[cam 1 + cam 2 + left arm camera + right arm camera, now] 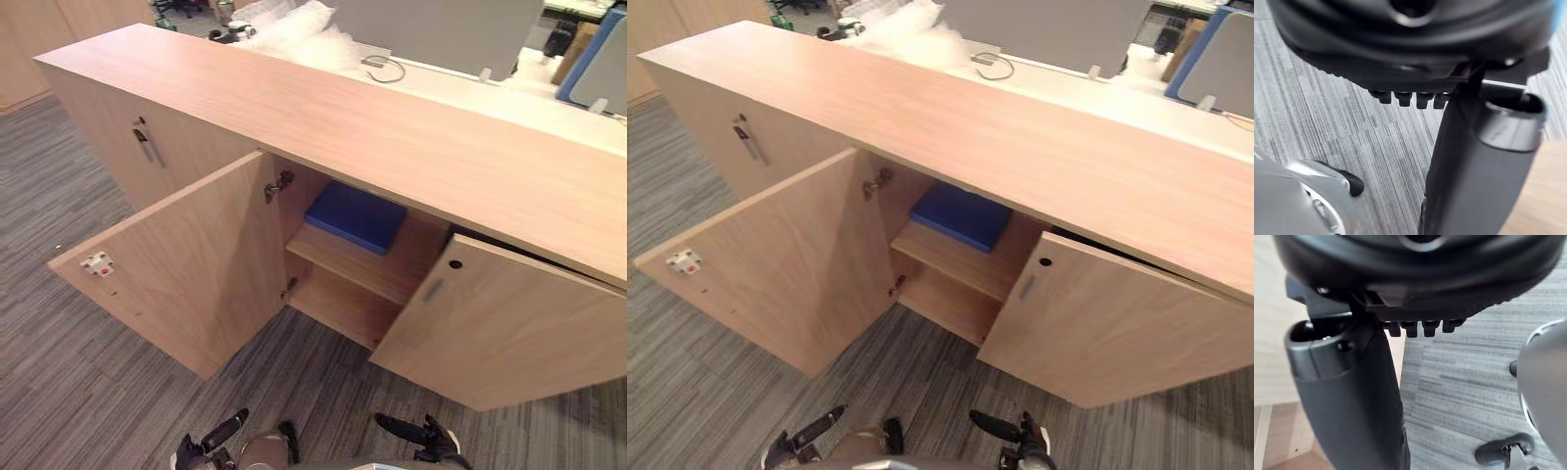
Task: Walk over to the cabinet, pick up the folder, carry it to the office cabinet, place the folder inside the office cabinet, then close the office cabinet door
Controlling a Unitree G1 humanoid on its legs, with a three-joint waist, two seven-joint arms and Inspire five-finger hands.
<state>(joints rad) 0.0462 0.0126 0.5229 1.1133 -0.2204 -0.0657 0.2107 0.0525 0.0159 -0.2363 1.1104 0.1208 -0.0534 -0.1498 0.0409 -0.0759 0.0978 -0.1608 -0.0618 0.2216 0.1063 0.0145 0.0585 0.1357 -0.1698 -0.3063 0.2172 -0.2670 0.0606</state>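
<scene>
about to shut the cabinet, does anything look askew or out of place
Nothing stands out. The blue folder lies flat on the shelf, and the left door and right door both stand open.

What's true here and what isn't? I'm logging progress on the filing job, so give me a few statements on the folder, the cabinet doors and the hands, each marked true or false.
1. The blue folder lies on a shelf inside the office cabinet. True.
2. Both cabinet doors are closed. False: the left door and the right door both stand open.
3. The left hand holds the folder. False: it hangs low over the carpet, open and empty.
4. The right hand is open and holds nothing. True.
</scene>
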